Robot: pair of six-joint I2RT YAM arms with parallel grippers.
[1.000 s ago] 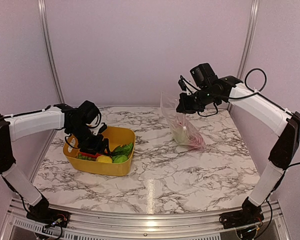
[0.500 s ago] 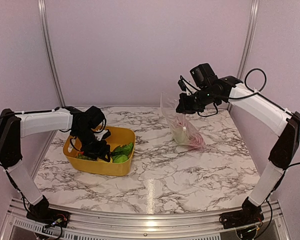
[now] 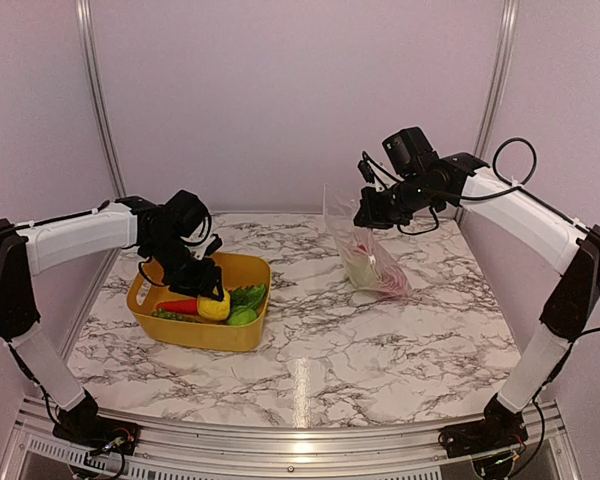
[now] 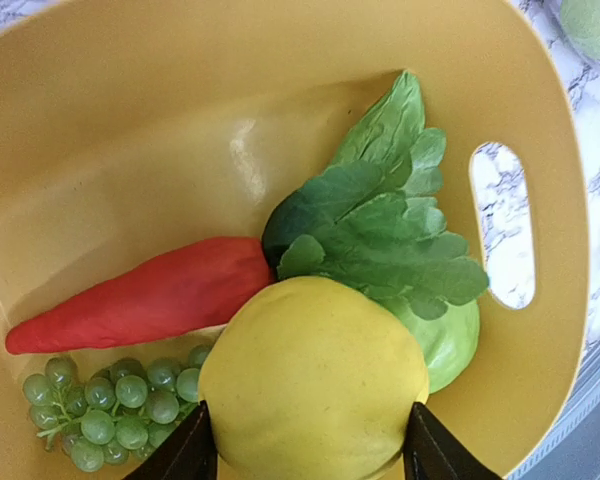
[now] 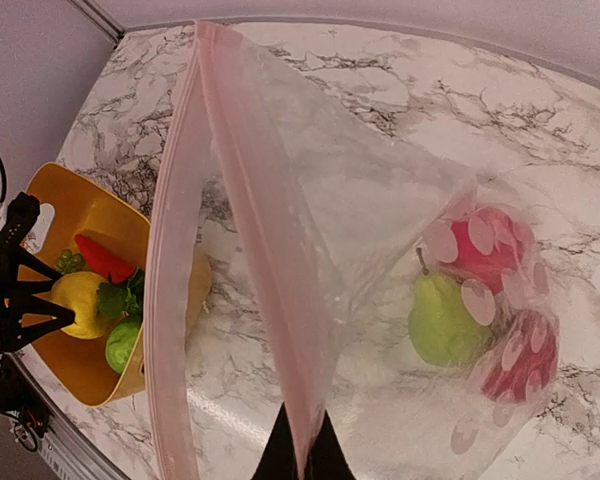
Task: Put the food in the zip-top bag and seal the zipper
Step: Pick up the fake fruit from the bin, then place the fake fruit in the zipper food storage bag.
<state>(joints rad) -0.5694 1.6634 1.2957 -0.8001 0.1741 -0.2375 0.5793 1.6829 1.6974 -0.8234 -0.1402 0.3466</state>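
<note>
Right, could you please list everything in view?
lemon: one, yellow, in basket, gripped
carrot: one, red, in basket
grapes: one bunch, green, in basket
leafy piece: one, green, in basket
round piece: one, pale green, under leaves
basket: one, yellow, table's left
zip-top bag: one, clear, raised, right
zipper: one, pinkish, bag mouth
pear: one, green, in bag
round fruits: two, red, in bag
table: one, marbled
left fingers: on lemon
right fingers: pinching zipper

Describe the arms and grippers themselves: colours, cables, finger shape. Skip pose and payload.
Both arms match: the left arm and right arm have smooth white link shells between black joints, elbows and bases. A thin black cable loops free above the right arm. The left gripper and right gripper are black, with matte fingers tapering to points.
</note>
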